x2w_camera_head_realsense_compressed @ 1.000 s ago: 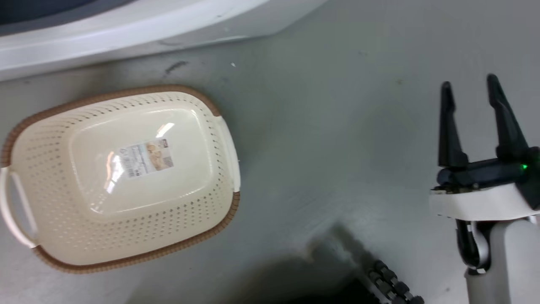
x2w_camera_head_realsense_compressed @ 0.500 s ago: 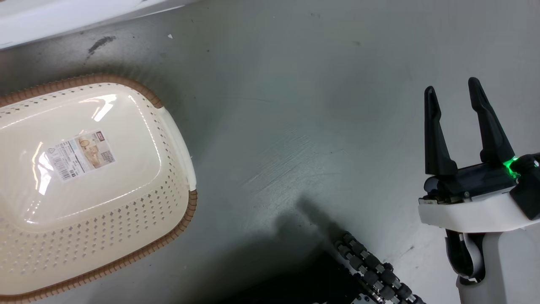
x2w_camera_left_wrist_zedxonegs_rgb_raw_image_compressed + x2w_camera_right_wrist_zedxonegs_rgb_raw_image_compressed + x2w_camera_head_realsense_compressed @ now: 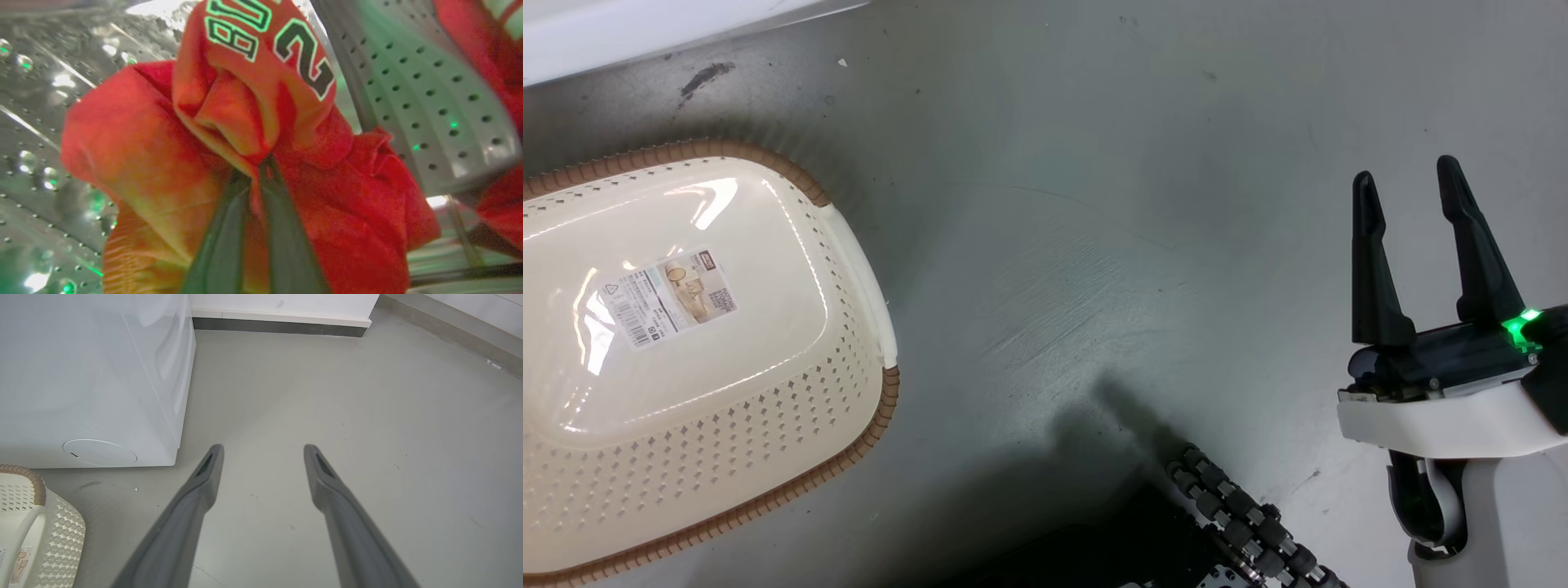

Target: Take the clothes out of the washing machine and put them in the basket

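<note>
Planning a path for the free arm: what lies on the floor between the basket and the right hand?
Bare grey floor, scuffed and shadowed, shows in the head view between the basket and the open right hand.

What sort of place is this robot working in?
Most likely a laundry room or laundry corner. A white washing machine stands on a bare grey floor, a cream laundry basket sits beside it, and red clothes are inside the perforated steel drum.
</note>
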Tool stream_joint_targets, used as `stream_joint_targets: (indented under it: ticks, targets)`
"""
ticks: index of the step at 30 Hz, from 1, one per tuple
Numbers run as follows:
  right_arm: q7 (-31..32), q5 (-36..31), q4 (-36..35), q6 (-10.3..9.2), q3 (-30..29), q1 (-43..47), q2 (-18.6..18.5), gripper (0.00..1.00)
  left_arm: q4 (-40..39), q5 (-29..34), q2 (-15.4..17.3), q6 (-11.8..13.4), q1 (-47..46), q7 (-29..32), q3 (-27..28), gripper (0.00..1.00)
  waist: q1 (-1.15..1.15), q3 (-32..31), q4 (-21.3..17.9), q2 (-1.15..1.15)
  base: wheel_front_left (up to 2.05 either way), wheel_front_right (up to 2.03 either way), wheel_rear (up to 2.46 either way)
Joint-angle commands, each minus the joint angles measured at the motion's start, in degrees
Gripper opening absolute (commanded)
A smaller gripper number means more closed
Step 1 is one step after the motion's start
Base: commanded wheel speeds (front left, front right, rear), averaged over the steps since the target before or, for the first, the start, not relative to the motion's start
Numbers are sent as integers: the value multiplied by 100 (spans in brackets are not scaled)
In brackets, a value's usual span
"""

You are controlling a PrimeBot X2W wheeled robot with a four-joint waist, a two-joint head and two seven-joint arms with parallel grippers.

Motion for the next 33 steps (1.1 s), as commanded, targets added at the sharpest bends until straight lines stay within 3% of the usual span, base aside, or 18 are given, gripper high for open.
stream_joint_targets:
  ticks: [1,7,13,21,33]
  targets:
    - [-14,24,-24,-8,14,-43,10,100,93,-13,65,-5,57,-73,-85,0,0,-9,4,0,0,0,0]
    - [-14,93,36,-8,29,-260,9,100,111,-184,93,-6,95,-419,-144,0,0,-115,-20,0,0,0,0]
    - [-14,-41,155,-8,-226,-355,8,100,220,-598,-71,-5,505,-1371,-118,0,0,-629,156,0,0,0,0]
    - [-14,-486,323,-8,-635,-178,7,100,420,-1190,-503,-5,1391,-2491,-322,0,0,-1559,670,0,0,0,0]
    - [-14,-1067,553,-8,-761,233,6,100,178,-2012,-923,-5,3256,-4211,-800,0,0,-3156,1404,0,0,0,0]
